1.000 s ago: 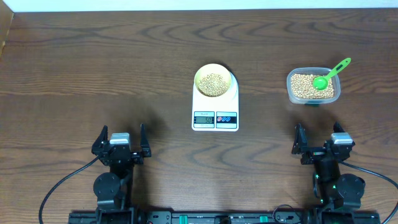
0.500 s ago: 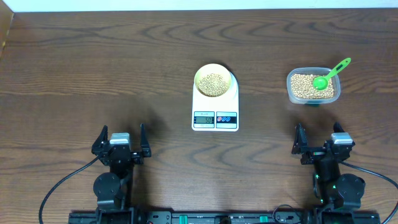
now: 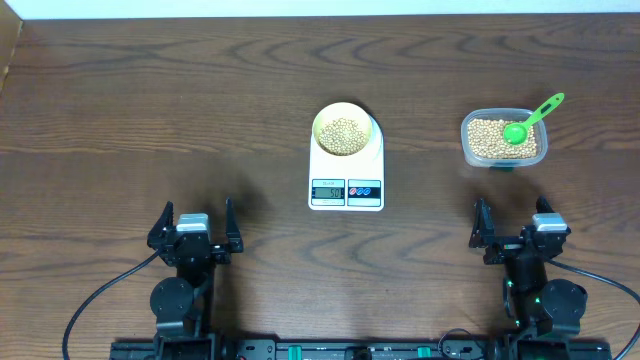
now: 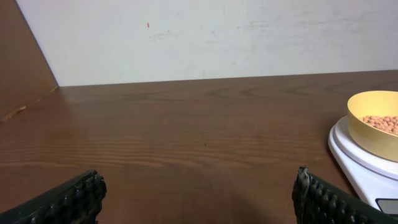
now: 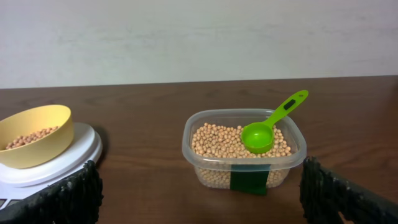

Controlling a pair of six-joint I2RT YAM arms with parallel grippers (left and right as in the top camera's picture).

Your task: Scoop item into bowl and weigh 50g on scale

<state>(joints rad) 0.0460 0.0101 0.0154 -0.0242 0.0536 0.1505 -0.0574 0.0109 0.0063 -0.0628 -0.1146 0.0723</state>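
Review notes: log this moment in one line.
left hand open | right hand open | round yellow bowl holding tan beans, on white rectangular scale | green plastic scoop in clear plastic tub

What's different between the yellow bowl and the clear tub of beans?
The yellow bowl is round and opaque; the clear tub is rounded-rectangular and see-through. The bowl sits on the white scale; the tub sits on the table. The tub has a green scoop in it; the bowl has none. Both hold tan beans.
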